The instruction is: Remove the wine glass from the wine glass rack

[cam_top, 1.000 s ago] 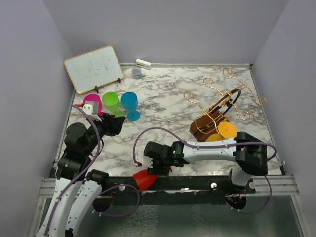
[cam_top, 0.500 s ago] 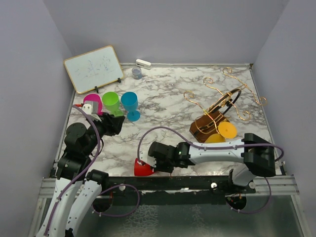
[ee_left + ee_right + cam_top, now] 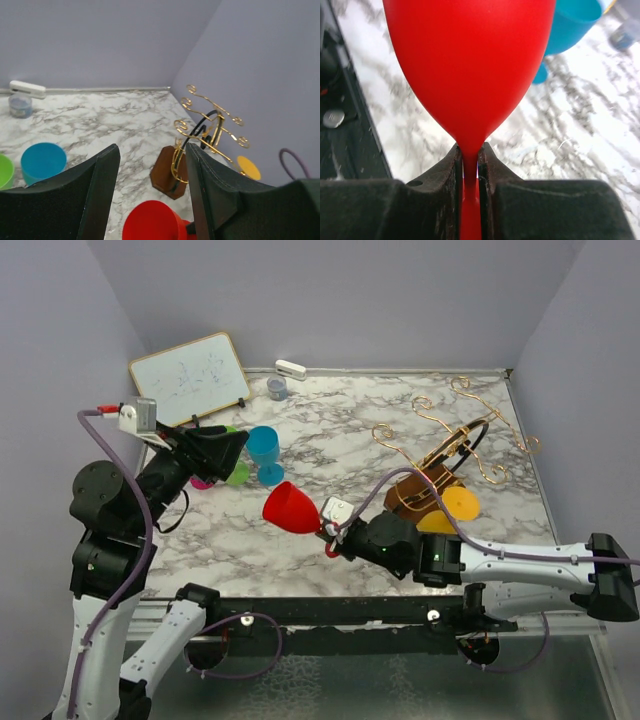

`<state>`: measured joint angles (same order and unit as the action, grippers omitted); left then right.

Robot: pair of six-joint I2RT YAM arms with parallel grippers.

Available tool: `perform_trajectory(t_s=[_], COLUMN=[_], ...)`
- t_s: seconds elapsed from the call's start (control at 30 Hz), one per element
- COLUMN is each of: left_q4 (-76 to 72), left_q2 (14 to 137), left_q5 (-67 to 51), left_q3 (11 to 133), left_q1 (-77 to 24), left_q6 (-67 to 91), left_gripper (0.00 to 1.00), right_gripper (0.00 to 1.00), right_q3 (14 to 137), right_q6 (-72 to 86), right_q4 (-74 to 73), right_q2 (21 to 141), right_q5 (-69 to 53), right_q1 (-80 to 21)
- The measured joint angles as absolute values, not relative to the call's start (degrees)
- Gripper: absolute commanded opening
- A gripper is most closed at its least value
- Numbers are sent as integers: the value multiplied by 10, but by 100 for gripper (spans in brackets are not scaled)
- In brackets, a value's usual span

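The right tool (image 3: 470,156) is clamped on the thin stem of the smooth, opaque red wine glass (image 3: 291,508). The glass's foot is mostly hidden and its rim is cut off in the wrist view. It hangs tilted above the marbled bench (image 3: 340,430), well apart from the gold-wire wine glass rack (image 3: 418,495). The left tool (image 3: 152,170) hovers with its fingers apart.

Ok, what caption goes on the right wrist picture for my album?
Right gripper pinching the red wine glass by its stem, with a blue glass behind it on the marble table.
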<state>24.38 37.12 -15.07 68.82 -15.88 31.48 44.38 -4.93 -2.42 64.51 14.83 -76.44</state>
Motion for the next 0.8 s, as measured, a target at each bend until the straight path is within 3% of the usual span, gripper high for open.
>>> perform_trajectory(t_s=[0.3, 0.8], left_q4=[343, 456], left_q2=[478, 517], left_q5=[-317, -374], left_q3=[817, 696], left_q1=[-159, -159], left_q6=[330, 327], left_gripper=[55, 53], right_gripper=[1, 1], right_q3=[379, 287], right_q6=[-115, -179], right_q4=[189, 327], right_q2=[641, 619], right_q5=[266, 296], right_q1=[-764, -764])
